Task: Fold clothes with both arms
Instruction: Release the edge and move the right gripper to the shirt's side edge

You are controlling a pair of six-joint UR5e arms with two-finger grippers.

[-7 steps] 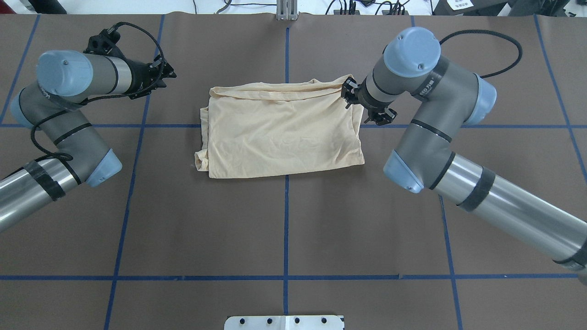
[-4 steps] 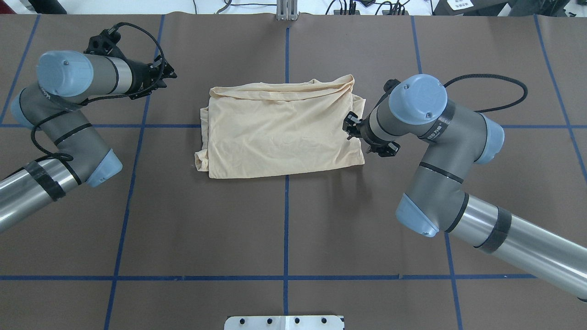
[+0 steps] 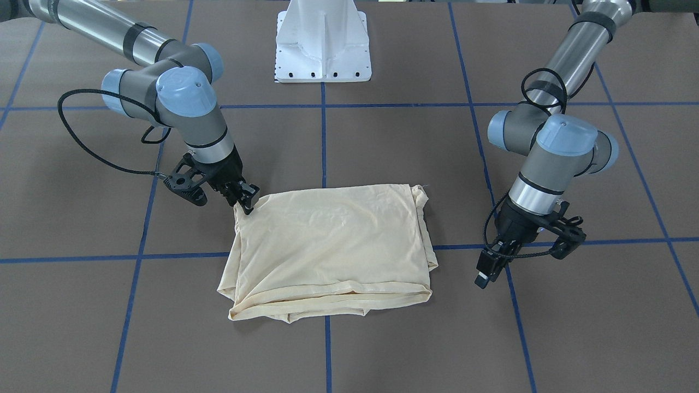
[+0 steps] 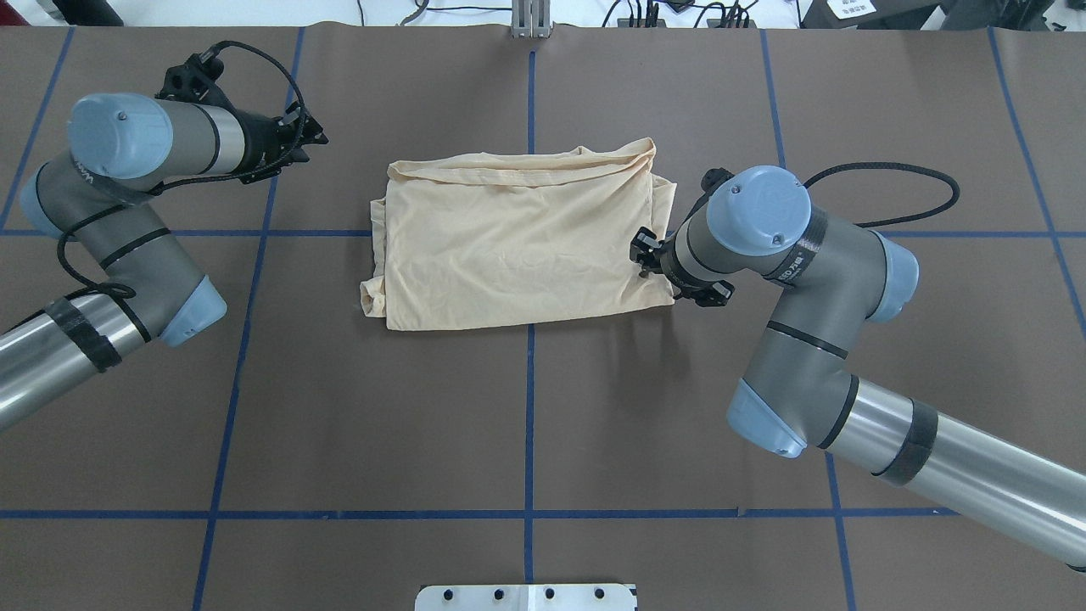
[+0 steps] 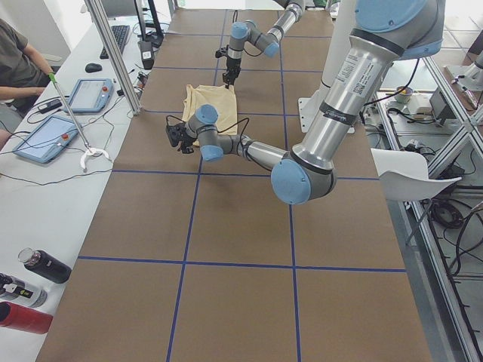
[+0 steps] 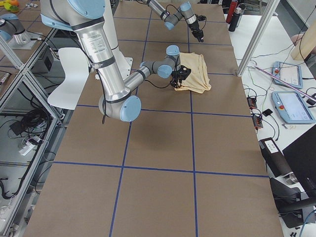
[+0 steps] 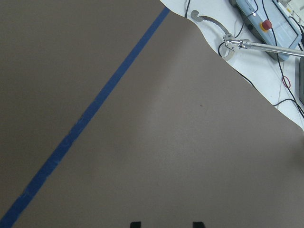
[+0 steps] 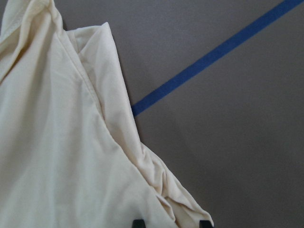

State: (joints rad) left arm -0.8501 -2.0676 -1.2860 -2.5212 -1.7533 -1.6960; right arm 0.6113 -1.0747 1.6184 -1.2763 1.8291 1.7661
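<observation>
The cream-yellow shirt (image 4: 517, 246) lies folded into a rough rectangle at the table's middle, print hidden; it also shows in the front view (image 3: 327, 245) and the right wrist view (image 8: 71, 156). My right gripper (image 3: 246, 203) points down at the shirt's near right corner, touching the cloth. Its fingertips (image 8: 204, 223) stand apart with the corner's folds between them, so it is open. My left gripper (image 4: 312, 136) hovers over bare table left of the shirt, well apart from it. It is open and empty, and its tips show at the bottom of the left wrist view (image 7: 166, 224).
The white pedestal base (image 3: 322, 49) stands at the robot's side of the brown table, which is marked by blue tape lines (image 4: 530, 407). Beyond the far edge, a side bench holds tablets (image 5: 45, 136) and cables. An operator (image 5: 19, 60) sits there.
My right arm has moved along the shirt's right edge from the far right corner to the near right corner. The shirt and my left arm have not moved.
</observation>
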